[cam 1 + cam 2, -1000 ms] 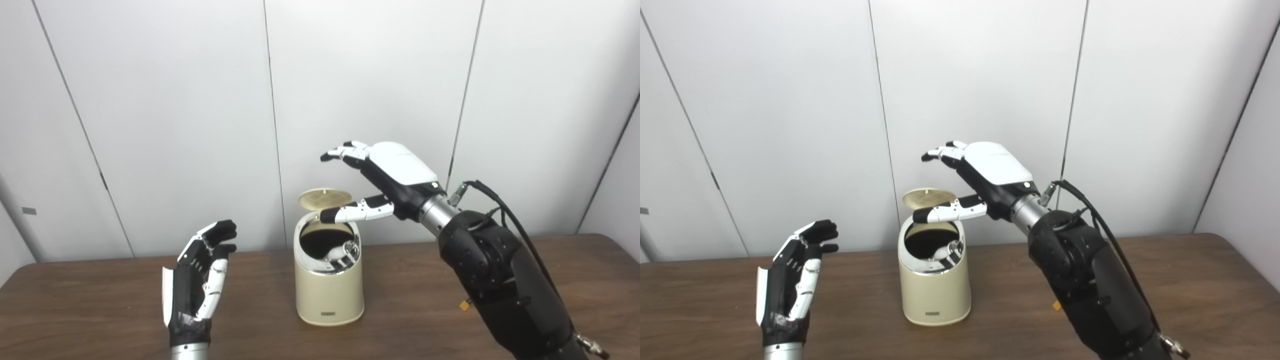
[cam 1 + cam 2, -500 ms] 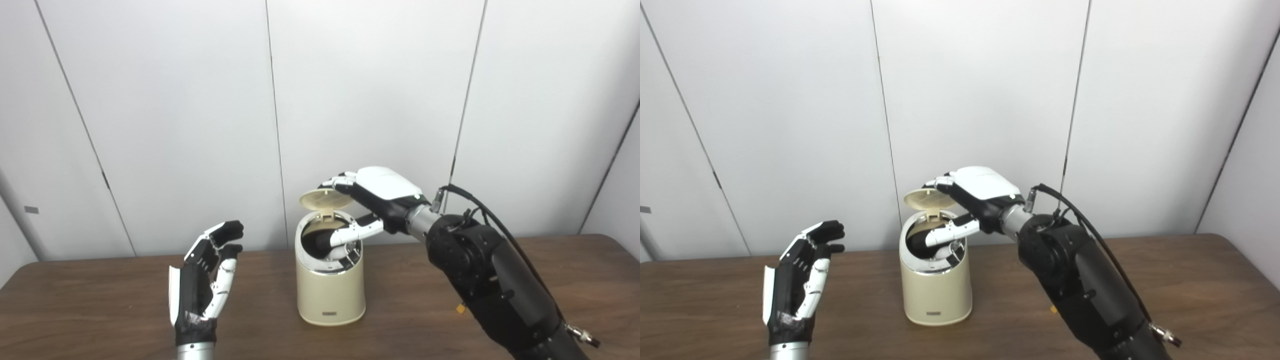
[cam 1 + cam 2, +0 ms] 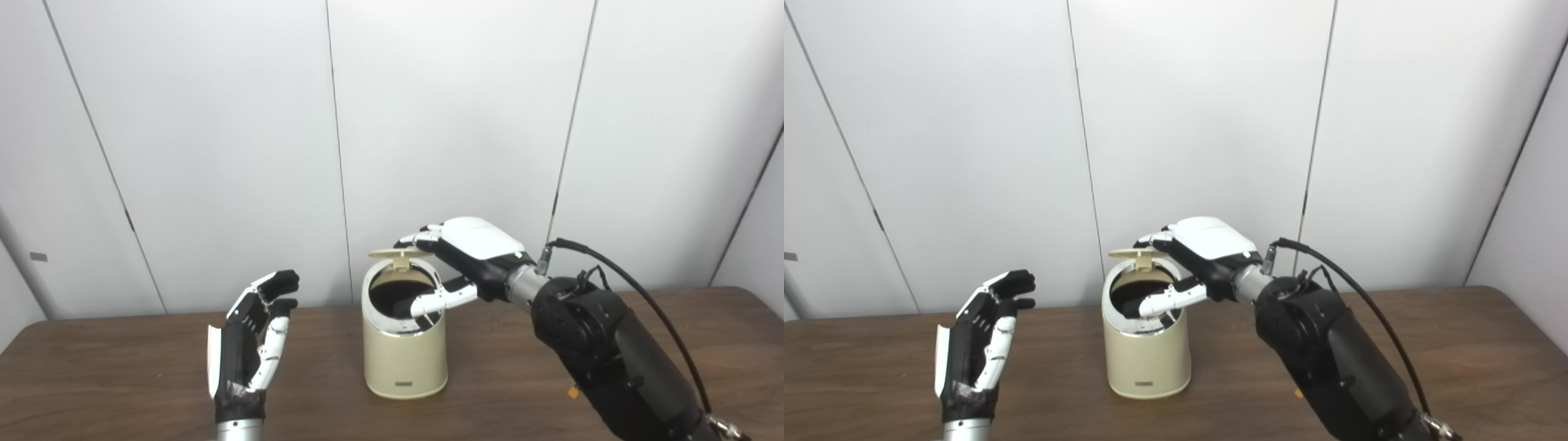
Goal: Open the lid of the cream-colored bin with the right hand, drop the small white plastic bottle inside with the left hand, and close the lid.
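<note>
One right hand (image 3: pixel 471 257) atop raised lid (image 3: pixel 398 252), bin (image 3: pixel 404 349) beneath

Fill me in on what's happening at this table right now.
The right hand is at the cream-colored bin in the middle of the table, fingers resting on top of the hinged lid, thumb reaching over the bin's dark opening. The lid is partly open, raised at the back of the rim. The left hand is upright off to the left, open and empty. No white bottle can be seen on the table.
</note>
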